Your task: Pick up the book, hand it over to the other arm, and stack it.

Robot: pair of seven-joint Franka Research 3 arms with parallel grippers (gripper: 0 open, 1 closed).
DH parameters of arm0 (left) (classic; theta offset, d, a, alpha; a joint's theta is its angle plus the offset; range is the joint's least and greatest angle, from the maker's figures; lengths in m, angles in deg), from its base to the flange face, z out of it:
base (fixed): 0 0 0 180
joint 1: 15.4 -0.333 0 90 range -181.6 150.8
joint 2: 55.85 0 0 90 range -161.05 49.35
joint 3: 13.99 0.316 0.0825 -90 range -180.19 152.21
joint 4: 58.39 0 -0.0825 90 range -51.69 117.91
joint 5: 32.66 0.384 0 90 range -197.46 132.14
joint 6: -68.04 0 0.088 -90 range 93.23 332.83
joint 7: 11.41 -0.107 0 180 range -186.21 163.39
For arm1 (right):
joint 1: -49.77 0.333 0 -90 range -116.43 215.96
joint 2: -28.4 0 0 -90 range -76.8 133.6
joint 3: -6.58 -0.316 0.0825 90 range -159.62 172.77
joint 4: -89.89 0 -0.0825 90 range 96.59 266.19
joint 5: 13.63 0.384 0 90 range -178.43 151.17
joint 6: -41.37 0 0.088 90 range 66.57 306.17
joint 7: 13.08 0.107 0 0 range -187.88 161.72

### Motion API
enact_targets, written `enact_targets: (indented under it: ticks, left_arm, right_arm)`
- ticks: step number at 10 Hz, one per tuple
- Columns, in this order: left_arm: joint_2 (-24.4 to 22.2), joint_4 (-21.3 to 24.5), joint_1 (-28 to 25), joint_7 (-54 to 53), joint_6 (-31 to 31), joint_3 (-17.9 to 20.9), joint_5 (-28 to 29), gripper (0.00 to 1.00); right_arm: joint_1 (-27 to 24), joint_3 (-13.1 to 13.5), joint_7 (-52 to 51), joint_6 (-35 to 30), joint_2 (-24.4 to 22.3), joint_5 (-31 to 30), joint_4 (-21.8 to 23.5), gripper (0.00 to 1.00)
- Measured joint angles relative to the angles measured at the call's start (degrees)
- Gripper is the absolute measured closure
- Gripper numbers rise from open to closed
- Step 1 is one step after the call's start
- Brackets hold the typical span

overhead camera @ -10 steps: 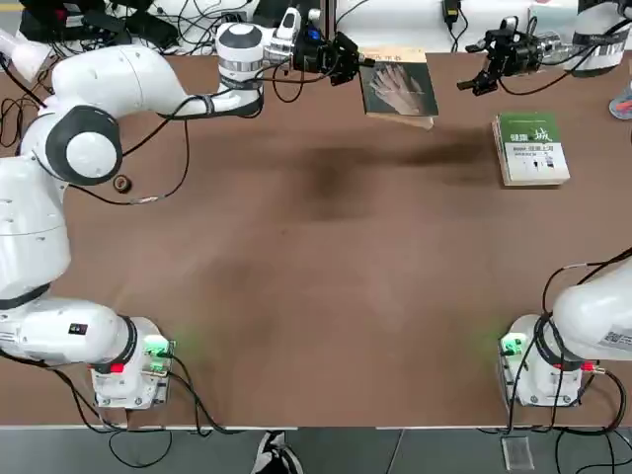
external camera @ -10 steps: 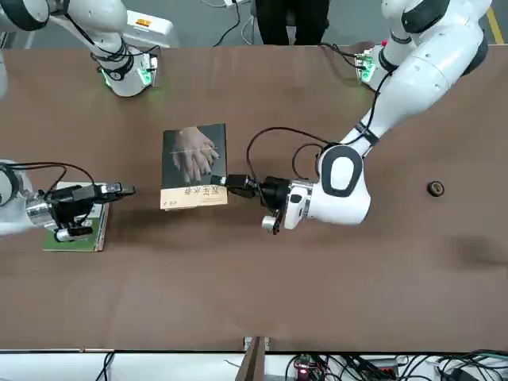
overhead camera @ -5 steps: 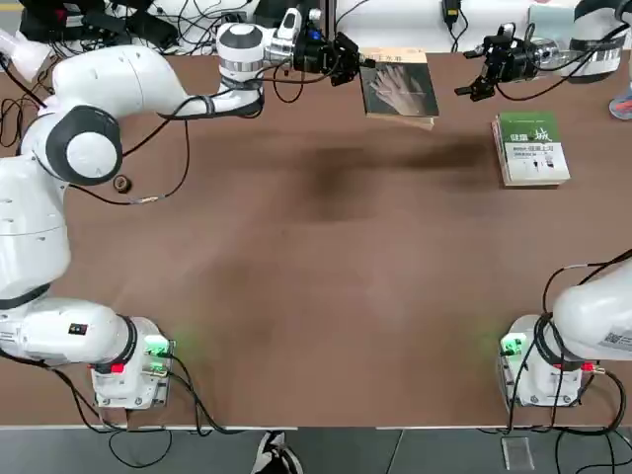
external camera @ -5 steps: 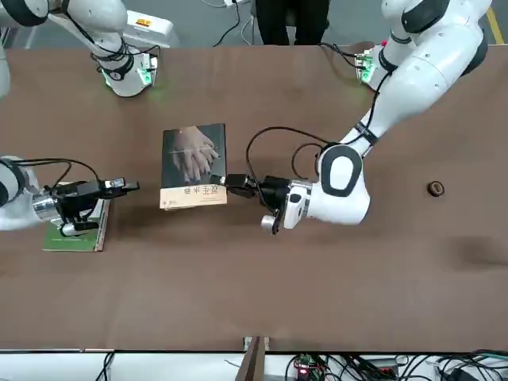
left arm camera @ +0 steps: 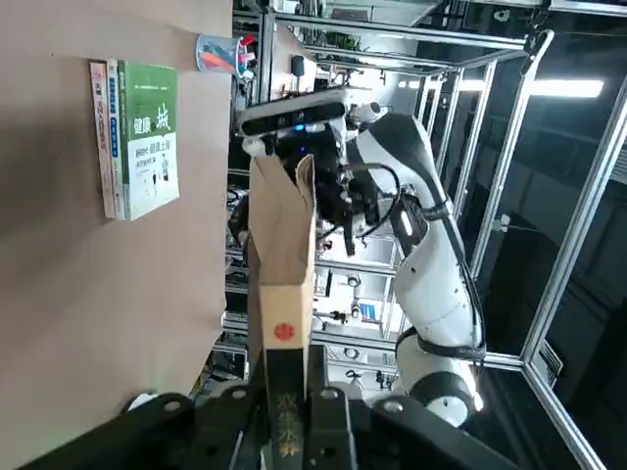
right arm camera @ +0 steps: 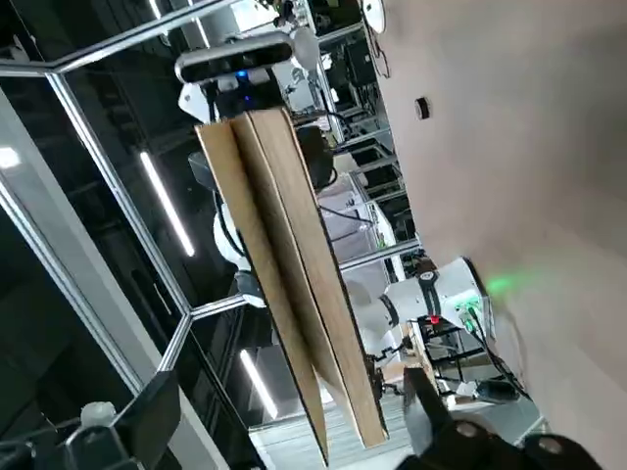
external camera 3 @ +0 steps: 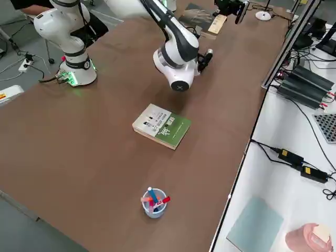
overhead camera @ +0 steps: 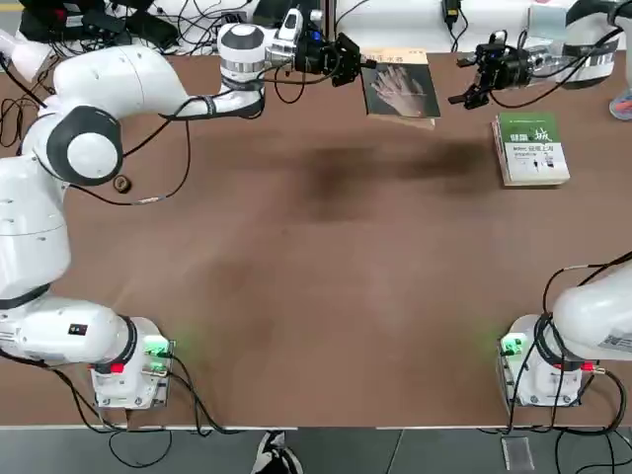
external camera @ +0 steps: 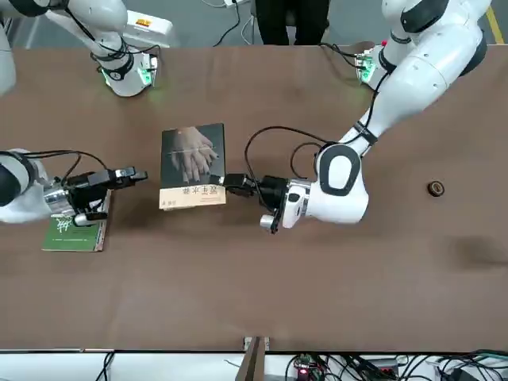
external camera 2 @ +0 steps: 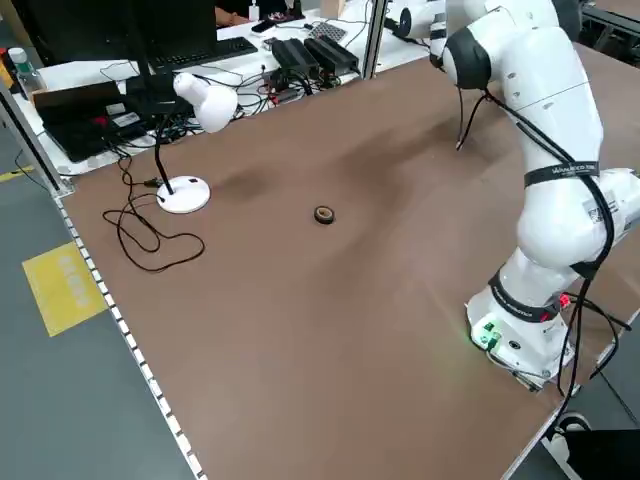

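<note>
The book (overhead camera: pixel 400 89), a thin paperback with a pale hand on a dark cover, hangs high above the far side of the table (overhead camera: pixel 316 296). My left gripper (overhead camera: pixel 354 63) is shut on its tan-banded edge; the left wrist view shows that book (left arm camera: pixel 284 264) edge-on between the fingers (left arm camera: pixel 329 403). From the other side my right gripper (overhead camera: pixel 462 91) stands open, a short gap from the book's free edge. In the front view the book (external camera: pixel 193 163) lies between the left gripper (external camera: pixel 230 183) and the right gripper (external camera: pixel 136 174). The right wrist view looks at the book (right arm camera: pixel 294 304) edge-on ahead of its spread fingers (right arm camera: pixel 147 416).
A thicker green-and-white book (overhead camera: pixel 531 148) lies flat at the far right, just in front of the right gripper. A cup of pens (external camera 3: pixel 153 202) stands near the right edge. A small ring (overhead camera: pixel 120 183) and a white desk lamp (external camera 2: pixel 190 110) sit on the left side.
My right gripper has moved from above the green-and-white book towards the held book's free edge, still open. The left gripper has kept the book almost still.
</note>
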Motion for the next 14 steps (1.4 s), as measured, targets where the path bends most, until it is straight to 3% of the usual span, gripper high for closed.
enact_targets:
  ticks: [6,14]
  left_arm:
    - [0.0,0.0,0.3,0.0,0.1,0.0,0.0,0.99]
    - [0.0,0.0,0.3,0.0,0.6,0.0,0.0,0.99]
  right_arm:
    - [1.6,0.0,-2.6,3.5,-2.3,0.3,2.5,0.00]
    - [3.7,-0.7,-3.9,5.0,-2.7,5.6,6.9,0.00]
